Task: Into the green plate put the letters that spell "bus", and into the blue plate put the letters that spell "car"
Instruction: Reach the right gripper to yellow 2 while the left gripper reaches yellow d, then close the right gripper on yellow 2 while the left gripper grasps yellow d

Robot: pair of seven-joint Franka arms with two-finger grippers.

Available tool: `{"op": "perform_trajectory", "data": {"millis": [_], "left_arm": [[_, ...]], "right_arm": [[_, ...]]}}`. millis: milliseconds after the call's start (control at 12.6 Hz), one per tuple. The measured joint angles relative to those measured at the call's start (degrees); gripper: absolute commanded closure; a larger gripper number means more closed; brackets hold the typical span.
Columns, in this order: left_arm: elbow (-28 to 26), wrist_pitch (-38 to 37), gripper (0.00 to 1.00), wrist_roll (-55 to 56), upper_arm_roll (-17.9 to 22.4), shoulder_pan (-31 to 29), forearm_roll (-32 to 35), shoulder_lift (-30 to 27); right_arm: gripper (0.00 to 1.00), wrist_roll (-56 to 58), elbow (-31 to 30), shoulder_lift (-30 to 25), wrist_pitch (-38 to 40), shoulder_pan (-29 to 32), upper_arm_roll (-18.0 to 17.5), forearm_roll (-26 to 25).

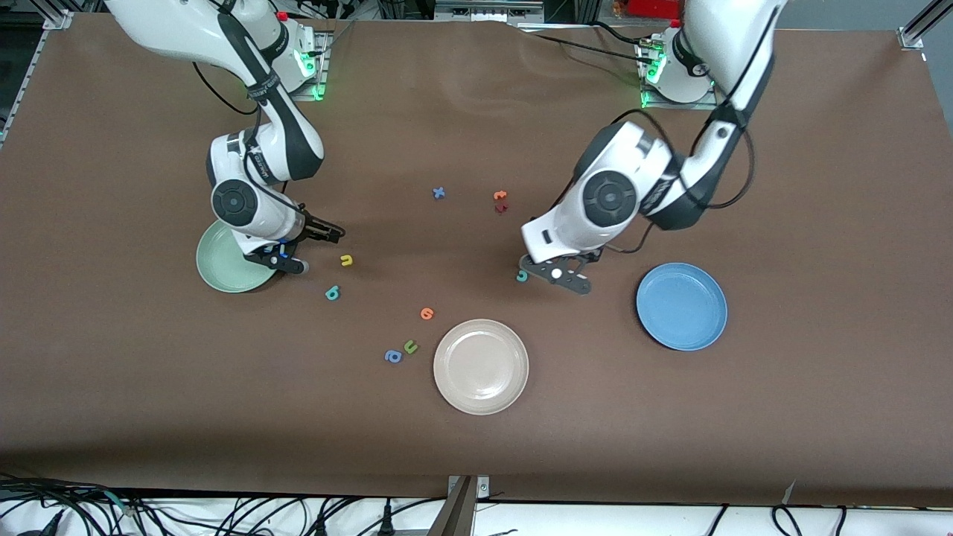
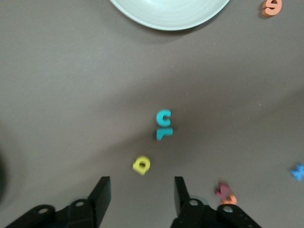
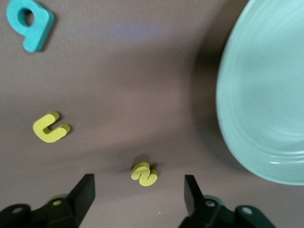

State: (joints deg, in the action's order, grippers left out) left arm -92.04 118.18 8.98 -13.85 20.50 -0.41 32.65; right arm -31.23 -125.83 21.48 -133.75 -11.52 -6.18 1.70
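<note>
I have both arms over the table, each lined up on a first letter. My right gripper [image 3: 137,192] sits beside the green plate [image 1: 216,260], jaws apart and empty, with the yellow "s" [image 3: 144,174] lying on the table just ahead of the gap between the fingertips. The yellow "u" [image 3: 50,128] is off to one side of that finger line and the teal "b" [image 3: 30,23] farther out again. None of the three is in the plate yet.

My left gripper [image 2: 141,194] hangs higher near the blue plate [image 1: 682,306], also parted and holding nothing. The yellow "a" [image 2: 141,164] is closest, just ahead of the fingertips and centred between the fingers; the teal "c" [image 2: 164,118] and teal "r" [image 2: 164,133] lie further ahead, touching or nearly so.

To do this well, I judge each tool should centre its letter between the pads before descending, since these pieces are tiny and flat and could skid away if one finger arrives first. On the left side I would keep the "a" in the middle. I would leave the "c" and "r" until later, as one could get nudged when I pinch the other.
</note>
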Motion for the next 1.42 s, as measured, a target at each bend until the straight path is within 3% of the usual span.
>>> {"op": "perform_trajectory", "data": {"millis": [237, 475, 871, 1424], "left_arm": [[-0.1, 4.7, 0.26, 0.0, 0.0, 1.3, 3.3, 4.6], [-3.2, 6.4, 0.23, 0.0, 0.2, 1.3, 8.5, 5.7], [-11.6, 13.0, 0.21, 0.0, 0.2, 1.4, 8.7, 5.4], [-13.0, 13.7, 0.22, 0.0, 0.2, 1.4, 9.0, 4.6]], "right_arm": [[0.23, -1.5, -1.0, 0.0, -0.6, 0.0, -0.2, 0.0], [0.23, -1.8, -1.9, 0.1, -2.4, 0.0, -0.2, 0.0], [0.23, -1.9, -4.6, 0.5, -6.8, 0.0, -0.2, 0.0], [0.24, -1.9, -4.6, 0.5, -7.1, 0.0, -0.2, 0.0]]}}
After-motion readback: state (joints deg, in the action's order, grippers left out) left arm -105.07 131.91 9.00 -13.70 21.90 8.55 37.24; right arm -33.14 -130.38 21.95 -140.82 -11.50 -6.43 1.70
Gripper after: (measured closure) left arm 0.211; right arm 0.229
